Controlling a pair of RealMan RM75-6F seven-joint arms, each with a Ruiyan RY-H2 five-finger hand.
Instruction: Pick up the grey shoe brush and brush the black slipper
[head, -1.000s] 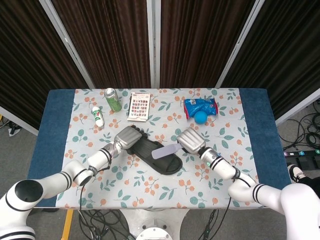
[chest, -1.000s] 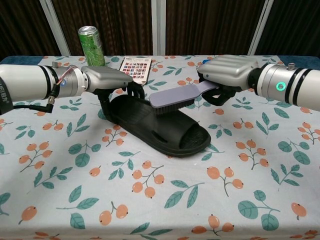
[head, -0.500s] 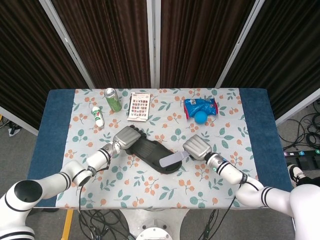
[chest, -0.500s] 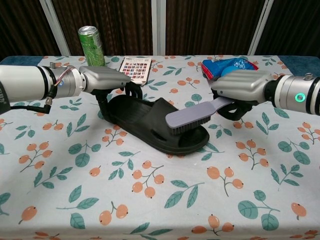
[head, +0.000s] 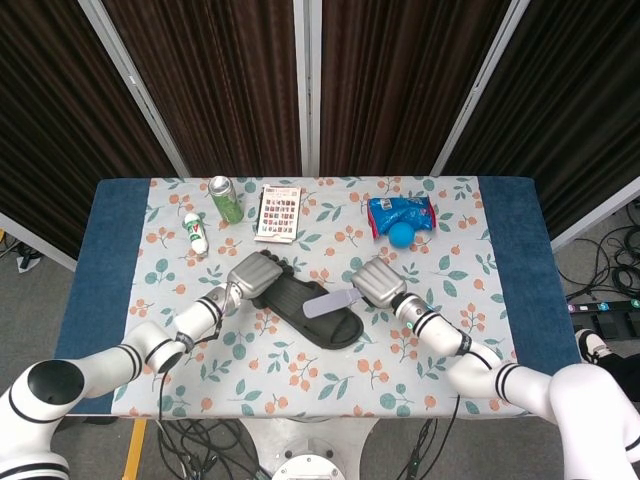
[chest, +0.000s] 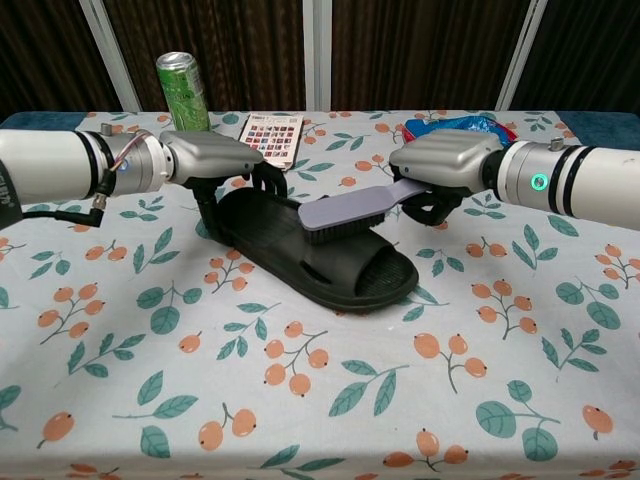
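Note:
The black slipper lies at the table's middle, toe toward the front right. My left hand holds its heel end down. The grey shoe brush is gripped by its handle in my right hand. The brush head lies bristles-down across the slipper's strap, near its middle.
A green can and a printed card stand at the back. A blue snack bag with a blue ball sits back right. A small white bottle lies at the left.
My right hand has drawn the brush back from the slipper's toe end to the strap, toward the heel. The left hand has stayed on the heel.

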